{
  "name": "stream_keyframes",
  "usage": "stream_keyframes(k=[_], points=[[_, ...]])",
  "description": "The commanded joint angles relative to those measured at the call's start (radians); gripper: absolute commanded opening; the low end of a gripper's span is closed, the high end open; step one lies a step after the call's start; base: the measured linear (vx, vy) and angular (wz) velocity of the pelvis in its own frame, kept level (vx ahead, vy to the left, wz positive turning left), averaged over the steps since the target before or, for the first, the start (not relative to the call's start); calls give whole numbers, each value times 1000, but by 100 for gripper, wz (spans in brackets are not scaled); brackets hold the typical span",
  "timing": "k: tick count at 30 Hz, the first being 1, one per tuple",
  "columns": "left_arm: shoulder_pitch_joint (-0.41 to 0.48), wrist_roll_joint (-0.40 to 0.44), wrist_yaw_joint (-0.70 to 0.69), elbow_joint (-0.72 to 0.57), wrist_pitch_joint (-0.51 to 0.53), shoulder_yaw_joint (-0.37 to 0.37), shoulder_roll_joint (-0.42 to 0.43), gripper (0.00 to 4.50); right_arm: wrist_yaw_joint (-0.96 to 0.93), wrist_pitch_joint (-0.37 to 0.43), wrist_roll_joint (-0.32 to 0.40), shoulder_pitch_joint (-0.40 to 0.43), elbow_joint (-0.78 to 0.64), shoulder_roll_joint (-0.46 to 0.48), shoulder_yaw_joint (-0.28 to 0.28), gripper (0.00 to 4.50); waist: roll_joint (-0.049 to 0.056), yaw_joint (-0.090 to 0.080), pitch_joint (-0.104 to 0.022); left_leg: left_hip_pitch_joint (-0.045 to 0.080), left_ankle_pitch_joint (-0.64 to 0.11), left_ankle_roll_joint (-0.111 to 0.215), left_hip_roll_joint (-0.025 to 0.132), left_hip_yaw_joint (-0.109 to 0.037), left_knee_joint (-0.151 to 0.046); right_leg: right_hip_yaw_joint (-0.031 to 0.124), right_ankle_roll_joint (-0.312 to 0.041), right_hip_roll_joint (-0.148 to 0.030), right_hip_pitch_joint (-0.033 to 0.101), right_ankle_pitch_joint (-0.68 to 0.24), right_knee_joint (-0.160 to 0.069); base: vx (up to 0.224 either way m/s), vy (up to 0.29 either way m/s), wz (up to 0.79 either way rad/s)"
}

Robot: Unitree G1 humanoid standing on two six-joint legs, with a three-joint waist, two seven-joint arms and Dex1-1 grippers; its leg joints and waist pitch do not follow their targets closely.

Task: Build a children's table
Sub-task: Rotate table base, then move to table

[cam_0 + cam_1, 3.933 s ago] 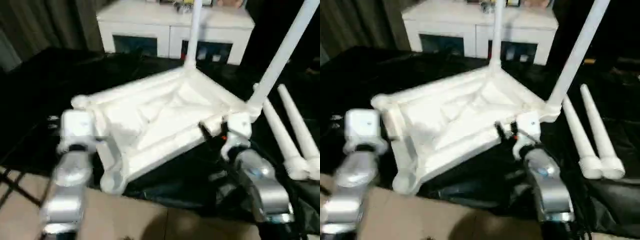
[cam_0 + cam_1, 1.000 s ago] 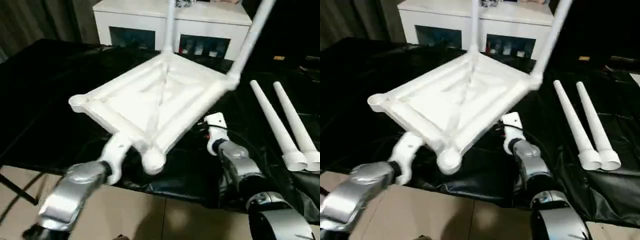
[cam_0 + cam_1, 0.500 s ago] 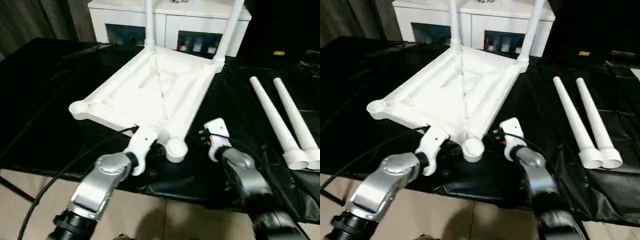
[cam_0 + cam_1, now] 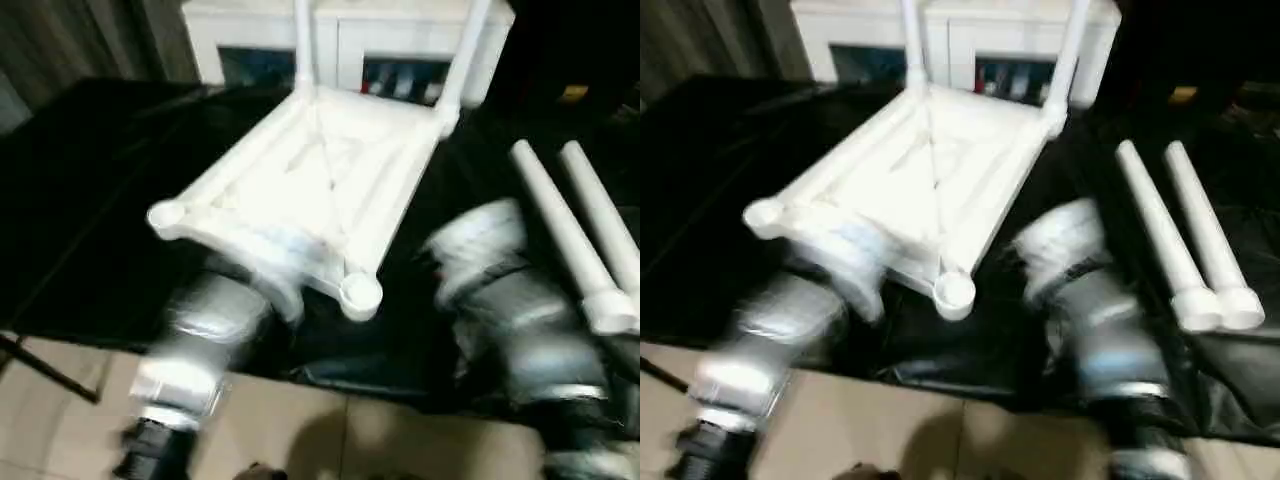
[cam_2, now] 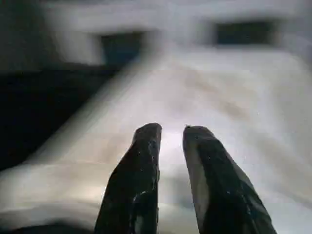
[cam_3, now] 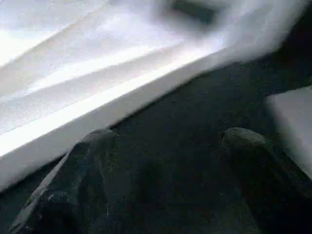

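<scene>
Head views: tabletop (image 4: 300,195) lying upside down on black-covered desk (image 4: 90,180), two legs (image 4: 302,45) standing in far corner sockets, near sockets empty. Half second ago both arms were resting just beside near corner socket (image 4: 360,293); now both are sweeping away from it, tabletop settled flat. Judging: tabletop repositioned, third leg next. Two loose legs (image 4: 565,225) lying on desk right of tabletop.

Left wrist view: left gripper (image 5: 170,146), fingers nearly together, gripping nothing, above tabletop ribs.

Right wrist view: right gripper (image 6: 170,161), fingers wide apart, empty, over desk just beside tabletop edge.
</scene>
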Motion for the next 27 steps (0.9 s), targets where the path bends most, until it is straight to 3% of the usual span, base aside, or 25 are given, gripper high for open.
stream_keyframes(k=[1,3,5,6,7,8,9,10,11,12,13,14,15,16,17,18,19,20,21,22,23,24,25,26,27], points=[[-5,7,39,4,-3,-22,-30,107,-10,26,-9,18,-10,33,25,389,-6,5,-67,10,-85,106,76,-38,-57,71,-179,-127,51,-81,-89,0,0,0],[-21,39,64,4,-8,-41,-42,107,-30,38,56,34,-48,82,24,389,-2,-1,-68,22,-125,78,97,-52,-69,55,-141,-98,38,-127,-96,0,0,0],[-35,57,84,16,-20,-66,-59,107,-53,63,113,40,-85,137,39,389,22,-21,-75,51,-145,82,190,-116,-111,22,-100,-70,27,-97,-60,0,0,0],[-36,64,89,19,-19,-73,-60,107,-57,76,119,37,-89,148,42,389,37,-27,-83,71,-104,124,271,-162,-139,8,-65,-72,-1,-91,9,0,0,0],[-37,71,100,29,-25,-75,-67,107,-55,115,113,37,-114,157,46,389,28,-33,-79,74,-54,174,293,-176,-154,12,-37,-71,-34,-116,69,-14,-61,3],[-37,76,109,36,-35,-74,-73,107,-50,142,106,36,-131,162,51,389,23,-31,-80,78,-31,200,294,-177,-156,19,-43,-73,-49,-114,89,-12,-118,5],[-35,78,120,38,-47,-67,-82,107,-39,163,96,35,-147,163,59,389,14,-31,-84,77,28,283,256,-159,-133,35,-97,-85,-57,-60,84,-12,-118,5],[-34,77,122,37,-49,-65,-83,107,-37,167,96,33,-148,163,59,389,-2,-29,-93,60,41,351,187,-127,-94,43,-248,-96,-42,73,40,-25,-187,5],[-33,78,122,35,-52,-64,-83,107,-34,172,98,29,-147,163,56,389,-22,-31,-97,36,8,366,129,-89,-63,43,-372,-96,-23,175,3,-28,-218,6],[-30,86,126,32,-57,-65,-81,107,-34,182,99,23,-146,163,49,389,-69,-5,-99,-57,-174,299,-64,5,131,75,-546,-104,58,268,-96,-28,-218,6],[-30,93,131,32,-57,-65,-78,107,-34,178,100,22,-144,162,45,389,-61,-1,-92,-87,-193,182,-47,-10,200,72,-520,-140,72,167,-101,-32,-222,1],[-31,93,133,32,-55,-61,-76,107,-34,175,101,22,-141,159,43,389,-54,9,-84,-99,-184,141,-44,-21,200,69,-470,-140,69,135,-101,-49,-208,0],[-30,99,133,31,-55,-62,-71,107,-36,172,106,25,-141,155,43,389,-51,-1,-82,-91,-202,114,-42,-31,184,56,-352,-134,66,39,-115,-49,-208,0],[-28,99,134,31,-53,-60,-69,107,-41,169,113,30,-144,152,43,389,-22,-7,-88,-82,-159,147,-25,-47,115,42,-166,-117,85,-72,-131,-58,-167,5],[-27,100,136,30,-54,-62,-67,107,-45,172,119,33,-147,152,43,389,6,-3,-95,-58,-101,177,10,-65,64,19,-52,-95,84,-90,-141,-55,-159,2],[-21,95,134,24,-37,-63,-68,107,-53,181,124,39,-151,152,43,389,40,-24,-114,39,118,333,243,-211,-29,-36,117,-65,15,-101,-5,-55,-159,2],[-19,103,137,21,-30,-67,-63,107,-56,180,124,41,-152,151,45,389,16,-47,-110,72,324,473,288,-232,-26,24,128,-110,-71,-144,107,-48,-137,-3],[-17,109,139,18,-42,-68,-60,107,-61,181,113,44,-152,147,51,389,5,-41,-105,76,399,490,255,-214,-9,66,92,-129,-94,-81,117,-68,-112,1],[-16,77,116,15,-54,-57,-67,107,-65,178,97,44,-149,140,60,389,-24,-25,-96,23,355,423,126,-150,40,127,47,-161,-58,57,27,-68,-112,1],[-21,48,97,13,-38,-39,-72,107,-66,178,97,41,-145,142,59,389,-41,-14,-90,-15,237,342,48,-102,51,130,57,-150,-20,84,-13,-98,-124,-6],[-25,45,100,14,-47,-26,-71,107,-64,183,115,36,-143,154,47,389,-48,10,-89,-49,110,208,11,-76,40,117,58,-172,30,32,-36,-113,-149,-6],[-27,18,84,6,-53,-12,-73,107,-52,194,132,30,-143,160,43,389,-48,25,-81,-26,-32,93,19,-64,16,107,44,-150,15,-120,-59,-113,-149,-6],[-28,-3,71,0,-60,-4,-75,107,-43,201,141,27,-142,163,42,389,-50,19,-70,-10,-159,21,22,-59,-14,98,31,-134,31,-346,-69,-122,-142,-2],[-29,-6,68,-1,-57,0,-72,107,-35,203,146,23,-140,164,45,389,-30,6,-70,52,-256,-57,25,-18,7,133,60,-75,-18,-543,-113,-96,-99,-35],[-30,0,73,2,-61,0,-66,107,-31,205,150,19,-136,164,49,389,-39,1,-54,92,-383,-102,15,-5,-12,125,35,-31,-13,-684,-123,-96,-99,-35]])
